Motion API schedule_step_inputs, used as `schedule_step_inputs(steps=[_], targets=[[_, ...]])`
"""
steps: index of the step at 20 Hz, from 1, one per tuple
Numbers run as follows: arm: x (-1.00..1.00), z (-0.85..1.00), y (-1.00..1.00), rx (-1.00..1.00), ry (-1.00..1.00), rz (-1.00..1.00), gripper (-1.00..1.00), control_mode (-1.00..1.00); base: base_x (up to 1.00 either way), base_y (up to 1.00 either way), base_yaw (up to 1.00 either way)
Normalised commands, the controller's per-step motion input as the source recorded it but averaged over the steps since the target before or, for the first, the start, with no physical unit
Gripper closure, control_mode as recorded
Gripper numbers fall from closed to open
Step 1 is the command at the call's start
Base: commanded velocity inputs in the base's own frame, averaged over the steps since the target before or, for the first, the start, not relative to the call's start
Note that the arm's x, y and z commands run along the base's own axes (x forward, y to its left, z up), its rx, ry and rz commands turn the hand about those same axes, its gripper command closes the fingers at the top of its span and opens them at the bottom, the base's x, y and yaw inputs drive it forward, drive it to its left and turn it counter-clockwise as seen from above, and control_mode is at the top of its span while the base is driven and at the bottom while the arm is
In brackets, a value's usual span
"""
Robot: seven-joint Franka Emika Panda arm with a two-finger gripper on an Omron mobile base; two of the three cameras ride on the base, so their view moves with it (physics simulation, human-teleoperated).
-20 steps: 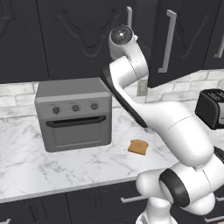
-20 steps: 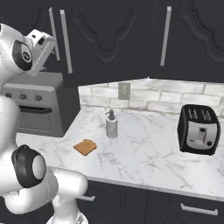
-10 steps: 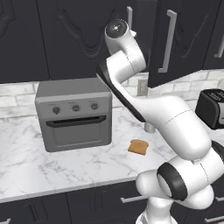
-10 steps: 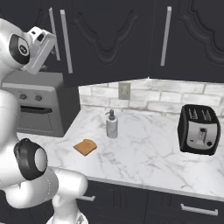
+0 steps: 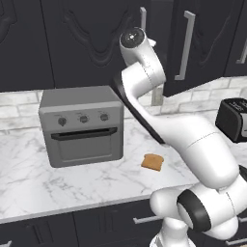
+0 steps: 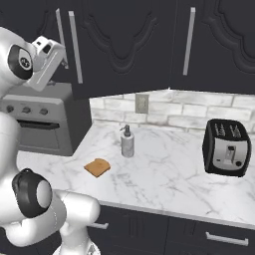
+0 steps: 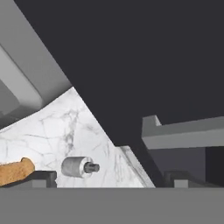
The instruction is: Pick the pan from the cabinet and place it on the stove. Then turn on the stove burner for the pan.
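The cabinet (image 6: 124, 45) is a row of near-black carved doors above the counter. My gripper (image 6: 61, 56) is raised at its left doors, close to two vertical silver bar handles (image 6: 74, 47). In the hand view the gripper (image 7: 113, 178) is open, its fingertips (image 7: 41, 177) wide apart. The dark door fills the upper right there. A grey handle bar (image 7: 183, 133) lies just ahead of the right fingertip, and nothing is gripped. The pan is hidden and the stove is out of view.
On the marble counter (image 5: 29, 183) stand a boxy grey toaster oven (image 5: 82, 125), a bread slice (image 6: 97, 167), a soap dispenser (image 6: 127, 142) and a black toaster (image 6: 226, 147). Dark drawers (image 6: 199, 234) run below the counter edge. My arm (image 5: 144, 111) crosses in front of the oven's right side.
The arm's top joint swayed slightly left and came back. The hand stays by the cabinet handles, and nothing on the counter has moved.
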Motion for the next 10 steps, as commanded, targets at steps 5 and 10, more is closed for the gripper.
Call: schedule_step_inputs(steps=[5,10], targets=[[0.03,-0.04,-0.27,0.00,0.04,-0.01,-1.00,-1.00,0.00,0.00,0.00],[0.03,-0.02,-0.20,-0.03,0.03,0.00,-1.00,-1.00,0.00,0.00,0.00]])
